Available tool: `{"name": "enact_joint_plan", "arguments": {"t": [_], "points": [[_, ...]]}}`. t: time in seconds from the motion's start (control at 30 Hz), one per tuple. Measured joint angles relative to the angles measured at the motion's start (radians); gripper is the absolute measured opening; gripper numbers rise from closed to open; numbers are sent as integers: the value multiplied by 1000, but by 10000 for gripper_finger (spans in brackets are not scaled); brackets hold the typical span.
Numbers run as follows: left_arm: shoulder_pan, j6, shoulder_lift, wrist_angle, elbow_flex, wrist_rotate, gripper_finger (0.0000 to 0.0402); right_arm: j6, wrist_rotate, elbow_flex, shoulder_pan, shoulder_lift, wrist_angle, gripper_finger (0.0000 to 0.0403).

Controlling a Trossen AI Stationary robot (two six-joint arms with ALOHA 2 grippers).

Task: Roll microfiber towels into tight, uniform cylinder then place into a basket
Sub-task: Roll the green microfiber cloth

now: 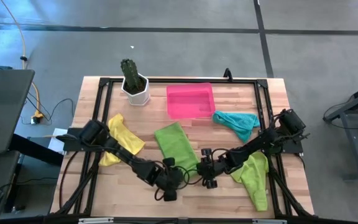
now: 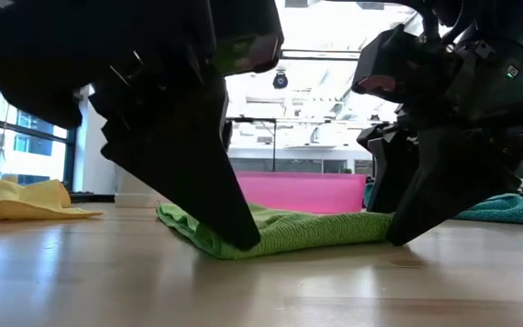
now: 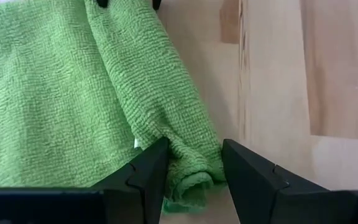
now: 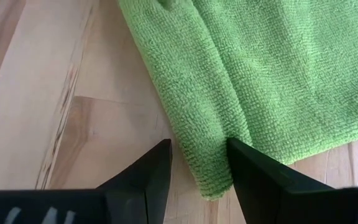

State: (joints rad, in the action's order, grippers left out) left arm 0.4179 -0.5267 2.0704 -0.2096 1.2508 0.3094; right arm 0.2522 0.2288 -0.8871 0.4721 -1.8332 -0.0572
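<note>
A lime green towel (image 1: 176, 146) lies mid-table, its near short edge rolled into a loose ridge (image 3: 151, 81). My left gripper (image 1: 183, 175) is part open around one end of that ridge. At the other end, my right gripper (image 1: 199, 168) stands open astride the towel's folded corner (image 4: 207, 158). Both point steeply down, fingertips at the tabletop (image 2: 243, 238) (image 2: 405, 232). A yellow towel (image 1: 122, 138), a teal towel (image 1: 236, 121) and a second lime green towel (image 1: 255, 177) lie rumpled on the wood. The pink basket (image 1: 190, 99) stands at the far middle. My left gripper has the end of the rolled ridge (image 3: 191, 155) between its two fingers, slanting down from the table's left. The roll runs on away from the fingers, and its tip bulges out below them. It rests on the table. My right gripper has one fingertip (image 4: 244, 165) against the folded corner. The other fingertip (image 4: 157, 165) stands on bare wood just off the cloth's edge. The fingers slant down from the table's right, and the towel lies flat on the table.
A white pot with a cactus (image 1: 134, 84) stands at the far left, beside the basket. A black frame (image 1: 104, 84) runs round the tabletop. Bare wood (image 2: 261, 291) shows between the towel and the near edge.
</note>
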Motion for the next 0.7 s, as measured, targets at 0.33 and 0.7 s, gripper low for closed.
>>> {"name": "enact_joint_plan", "arguments": {"t": [0.33,0.7], "points": [[16,-18,21,-6,0,32,145,12,3,1,0,0,13,151],[12,-163,20,-41,0,13,19,13,4,1,-1,-1,23,151]]}}
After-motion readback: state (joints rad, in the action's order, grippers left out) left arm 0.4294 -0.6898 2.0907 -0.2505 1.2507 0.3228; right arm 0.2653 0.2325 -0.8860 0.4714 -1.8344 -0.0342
